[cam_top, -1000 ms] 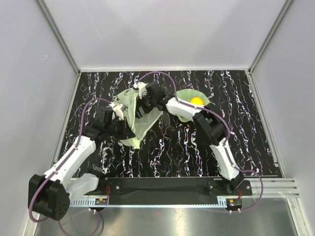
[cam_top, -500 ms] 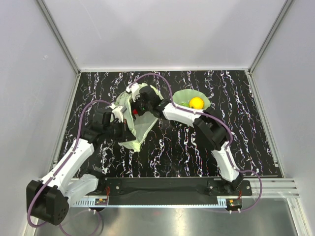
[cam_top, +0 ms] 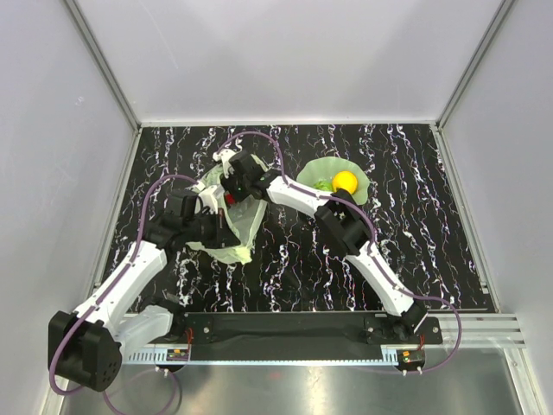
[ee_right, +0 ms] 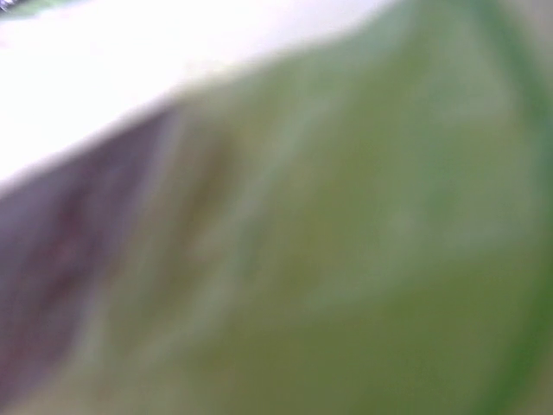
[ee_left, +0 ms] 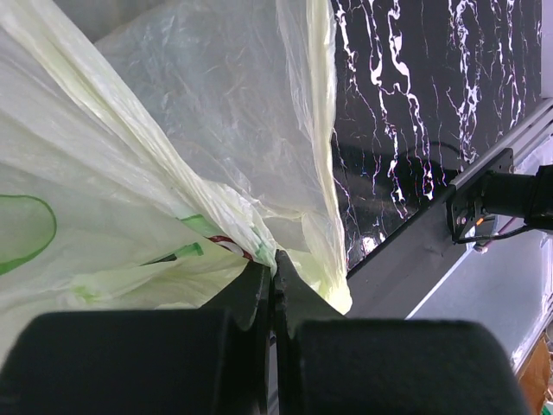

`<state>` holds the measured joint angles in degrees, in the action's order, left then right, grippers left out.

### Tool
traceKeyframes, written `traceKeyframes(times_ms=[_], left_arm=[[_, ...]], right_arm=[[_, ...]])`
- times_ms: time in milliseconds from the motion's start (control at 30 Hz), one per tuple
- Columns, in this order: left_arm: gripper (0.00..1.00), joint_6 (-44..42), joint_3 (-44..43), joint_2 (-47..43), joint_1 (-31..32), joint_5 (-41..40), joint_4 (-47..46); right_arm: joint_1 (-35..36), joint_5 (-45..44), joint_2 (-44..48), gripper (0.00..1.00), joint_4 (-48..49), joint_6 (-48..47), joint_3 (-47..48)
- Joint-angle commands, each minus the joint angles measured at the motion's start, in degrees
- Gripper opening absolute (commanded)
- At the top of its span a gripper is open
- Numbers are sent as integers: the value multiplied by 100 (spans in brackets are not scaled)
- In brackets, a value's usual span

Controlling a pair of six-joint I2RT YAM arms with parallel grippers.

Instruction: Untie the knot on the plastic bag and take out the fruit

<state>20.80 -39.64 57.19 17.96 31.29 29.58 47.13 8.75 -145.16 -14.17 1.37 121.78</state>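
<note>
Plastic bag (cam_top: 235,226) is lying crumpled on the left-centre of the table (cam_top: 415,225), between the two arms. The left gripper (cam_top: 218,226) is reaching in from the near left. In the left wrist view its fingers (ee_left: 259,290) are pressing together on a fold of the pale yellow-green film (ee_left: 155,173), pinching the edge of the bag nearest the arm bases. The right gripper (cam_top: 230,188) is reaching across from the right and hanging over the far part of the bag, right at the film. Its wrist camera is showing only a blur of green-yellow plastic (ee_right: 346,259), so whether its jaws are apart or together cannot be told. A small red spot (cam_top: 229,199) is showing at the bag just under that gripper, and a red sliver (ee_left: 226,243) is peeking through the film close to the left fingertips.

Right of the bag and apart from it, a green wavy-edged dish (cam_top: 313,173) is holding a yellow-orange round fruit (cam_top: 346,181).

The table is black with white marbling. Pale grey walls (cam_top: 52,173) are enclosing it on three sides, and a metal rail (cam_top: 311,333) is running along the near edge.
</note>
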Motion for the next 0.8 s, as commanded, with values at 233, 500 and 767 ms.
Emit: traceKeyframes(times_ms=[233,500,767], left_arm=[[0,231,-220,38,15,-542,38],[0,443,-193,-24,-29,-1098,-102],[0,381,-71,47,-55,-1388,-84]], right_arm=[[-29,-226,681,90,98,241,-1302],[-38,12,910,9,178,347,-1832],[-29,257,2350,0,1364,505,-3615]])
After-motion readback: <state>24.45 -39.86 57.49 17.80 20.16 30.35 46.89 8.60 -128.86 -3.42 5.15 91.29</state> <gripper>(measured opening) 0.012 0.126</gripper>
